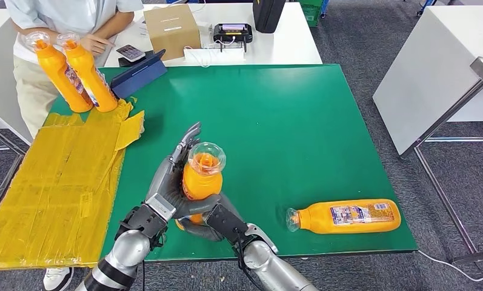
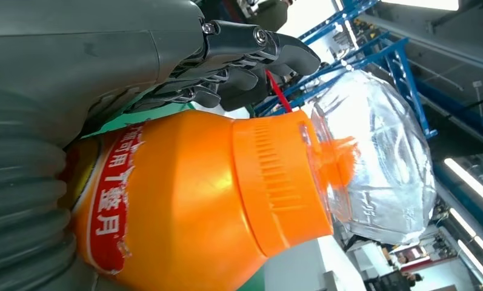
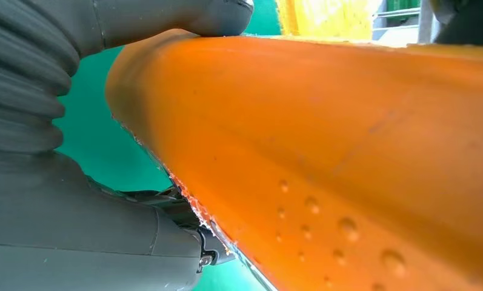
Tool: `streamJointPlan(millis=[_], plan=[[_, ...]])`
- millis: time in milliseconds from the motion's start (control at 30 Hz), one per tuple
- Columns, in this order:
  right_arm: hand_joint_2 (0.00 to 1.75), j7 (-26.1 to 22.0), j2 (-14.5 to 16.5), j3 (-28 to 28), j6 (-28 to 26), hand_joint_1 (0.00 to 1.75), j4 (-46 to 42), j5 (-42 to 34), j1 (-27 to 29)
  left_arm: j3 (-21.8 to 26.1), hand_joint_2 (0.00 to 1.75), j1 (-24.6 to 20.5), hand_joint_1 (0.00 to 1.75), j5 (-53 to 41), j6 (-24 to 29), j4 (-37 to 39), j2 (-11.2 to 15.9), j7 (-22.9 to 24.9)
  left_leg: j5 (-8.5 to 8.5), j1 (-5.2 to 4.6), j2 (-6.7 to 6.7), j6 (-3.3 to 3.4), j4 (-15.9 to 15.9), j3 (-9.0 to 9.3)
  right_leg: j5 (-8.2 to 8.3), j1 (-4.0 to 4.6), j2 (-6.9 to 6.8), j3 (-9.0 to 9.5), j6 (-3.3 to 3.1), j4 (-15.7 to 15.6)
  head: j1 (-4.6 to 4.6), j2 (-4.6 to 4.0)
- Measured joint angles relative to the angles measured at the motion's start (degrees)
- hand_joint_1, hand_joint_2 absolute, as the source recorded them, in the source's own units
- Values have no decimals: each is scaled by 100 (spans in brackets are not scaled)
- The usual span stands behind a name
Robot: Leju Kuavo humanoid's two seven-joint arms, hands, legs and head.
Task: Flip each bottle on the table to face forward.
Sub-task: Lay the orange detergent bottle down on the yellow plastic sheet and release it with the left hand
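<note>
The room is bright and evenly lit. Long ceiling lights (image 2: 469, 176) glow white. Shadows on the green counter (image 1: 299, 121) are soft and small. The clear cap (image 2: 378, 157) shines with glare. Right by the right hand (image 3: 57, 182), the orange bottle (image 3: 348, 151) looks blurry.

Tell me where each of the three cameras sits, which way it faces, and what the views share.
Head view: high on the body, looking forward and down at the green table; both silver arms rise from below, left hand and right hand gripping the upright orange plastic bottle with clear cap.
Left wrist view: behind the left hand, facing the bottle's neck and clear cap.
Right wrist view: behind the right hand, pressed close to the bottle's orange body.
Shared: all three show that held bottle.
</note>
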Motion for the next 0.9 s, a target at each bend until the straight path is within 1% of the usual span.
streamJointPlan(millis=[67,100,200,333,467,700,900], plan=[[175,3,-2,8,-28,175,34,11,0,5,175,-18,120,0,-2,54,-1,5,0,0,0,0,0,0,0,0,0,0,0,0,1,0],[175,3,-3,11,-49,175,49,22,1,8,175,-23,150,-1,-7,79,-1,16,0,0,0,0,0,0,0,0,0,-1,0,0,0,0],[175,3,-12,20,-102,175,75,48,3,11,175,-43,152,-8,-23,148,-3,58,0,0,0,0,0,0,0,0,0,-1,0,0,0,0],[175,3,-25,36,-115,175,93,48,2,10,175,-59,175,-18,-26,198,-5,71,0,0,0,0,0,0,0,0,0,-1,0,0,0,0],[175,3,-52,45,-177,175,97,61,10,8,175,-90,175,-167,-82,242,-12,150,0,0,0,0,0,0,0,0,0,-1,0,0,1,0],[175,7,-102,45,-361,175,97,183,57,8,175,-189,175,-262,-399,332,-12,287,0,0,-1,0,0,0,0,0,0,0,0,0,1,0],[175,-4,-125,10,-666,175,-23,339,134,34,175,-213,175,-205,-510,343,-4,302,0,0,-1,0,0,0,0,0,0,0,0,0,0,0]])
